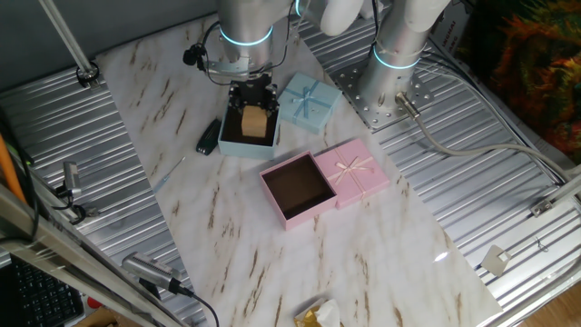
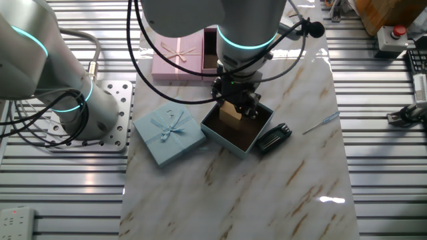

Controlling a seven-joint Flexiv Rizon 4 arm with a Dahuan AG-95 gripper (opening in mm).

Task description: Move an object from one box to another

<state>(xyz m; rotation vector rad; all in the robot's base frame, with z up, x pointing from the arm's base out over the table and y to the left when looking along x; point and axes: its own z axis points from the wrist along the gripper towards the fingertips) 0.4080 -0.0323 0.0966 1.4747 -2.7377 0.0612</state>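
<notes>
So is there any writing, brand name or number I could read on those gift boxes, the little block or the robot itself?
None can be read.
Wooden cube, blue box, pink box and pink lid: plain, no print visible; blue lid: a small mark by the bow, too small to read.
Robot arm: only glowing rings, no legible lettering.

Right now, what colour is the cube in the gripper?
Tan cube, clearest in one fixed view.
</notes>
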